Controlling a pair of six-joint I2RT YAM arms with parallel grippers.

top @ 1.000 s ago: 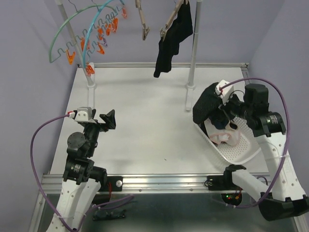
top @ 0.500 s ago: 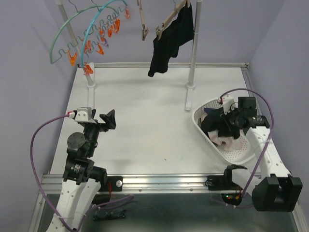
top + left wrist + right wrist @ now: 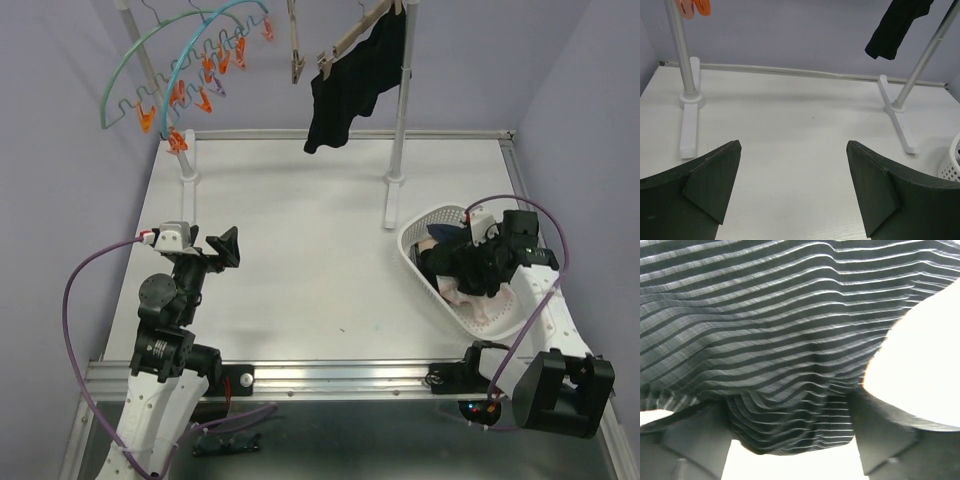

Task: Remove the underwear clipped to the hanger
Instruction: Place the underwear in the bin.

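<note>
**Clothes rack, basket and two arms: one black piece on the clips**

Top view. The black underwear hangs clipped to the wooden clip hanger at the far side of the table, beside the rack post. The teal hangers with orange clips hang far left. The white basket, at right, holds dark garments and a pale pink-white garment. The right gripper is down inside the basket, on the pile. The left gripper hovers over bare table.

Left wrist view. The fingers are spread wide with nothing between them. The black underwear dangles at top right, clear of the table.

Right wrist view. The fingers stand well apart at the bottom corners. The dark striped cloth fills the view just beyond them and is not pinched.
</note>
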